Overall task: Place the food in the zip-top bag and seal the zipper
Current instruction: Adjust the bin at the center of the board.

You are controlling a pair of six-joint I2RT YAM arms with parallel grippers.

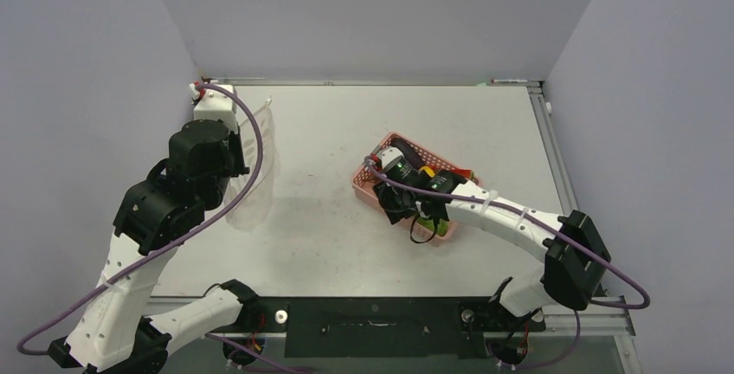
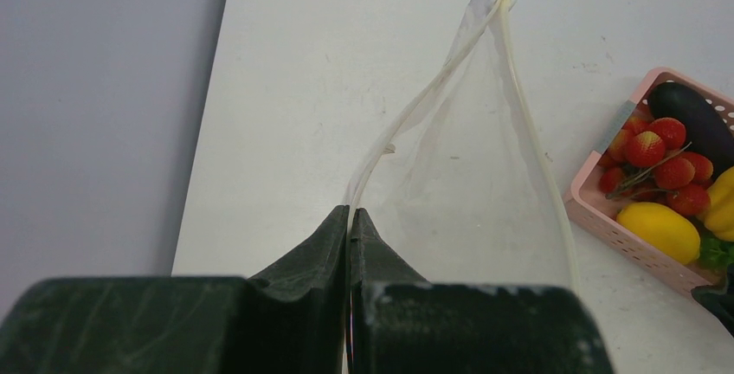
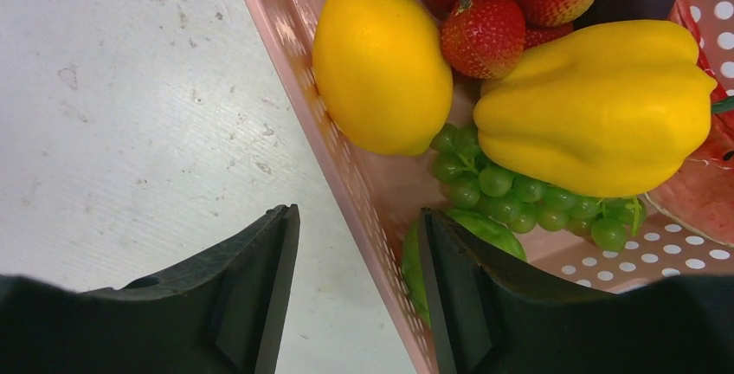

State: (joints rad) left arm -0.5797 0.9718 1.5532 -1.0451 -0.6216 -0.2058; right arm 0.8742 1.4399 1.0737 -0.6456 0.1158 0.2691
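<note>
While the left gripper (image 2: 350, 218) is clamping the whitish zipper strip (image 2: 415, 106) of the clear floppy plastic bag (image 2: 476, 192) at left, the open right gripper (image 3: 357, 216) is straddling the pink slotted basket's (image 3: 290, 19) near wall beside small toy fruits (image 3: 381, 62).

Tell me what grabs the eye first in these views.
The pink basket, right of centre, stands out, heaped with a lemon, yellow pepper, strawberries and grapes. The right gripper hangs open astride its wall. At the left, the left gripper is shut on the edge of the clear zip-top bag, its mouth gaping.
</note>
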